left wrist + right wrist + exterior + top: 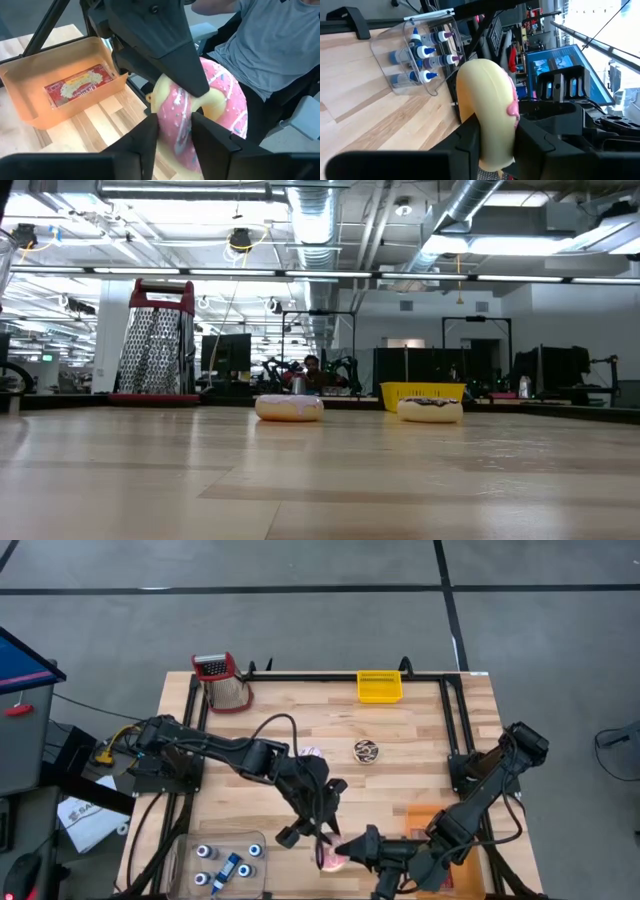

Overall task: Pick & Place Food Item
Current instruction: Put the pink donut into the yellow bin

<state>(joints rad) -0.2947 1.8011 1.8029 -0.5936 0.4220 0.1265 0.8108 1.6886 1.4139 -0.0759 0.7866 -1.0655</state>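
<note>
A pink-frosted donut (pixel 330 853) with sprinkles hangs in the air over the table's near edge, between both grippers. My left gripper (pixel 322 832) reaches it from the far left and my right gripper (pixel 352 848) from the right. My right gripper is shut on the donut; my left is opening to let it go. In the left wrist view the donut (pixel 220 100) stands on edge between my left gripper's fingers. In the right wrist view its pale underside (pixel 480 100) fills the gap of my right gripper (pixel 497 145). Neither gripper shows in the low view. My left gripper has the donut's ring (pixel 176 125) between its two fingers, on the side nearest it, slanting down from the table's far left. The donut stands on edge, clear of the table. My right gripper pinches the ring's rim (pixel 492 135) across its thickness. One finger is on the plain yellow underside, the other on the pink frosted side. It comes almost level from the table's right. The donut stands upright between the fingers, lifted clear.
A white-frosted donut (pixel 311 752) and a chocolate one (pixel 367 751) lie mid-table. A grater (pixel 222 680) and a yellow bin (pixel 380 686) stand at the far edge. A clear box of bottles (pixel 225 860) sits near left, an orange tray (pixel 60 95) near right. A seated person (pixel 270 45) is just beyond the near edge.
</note>
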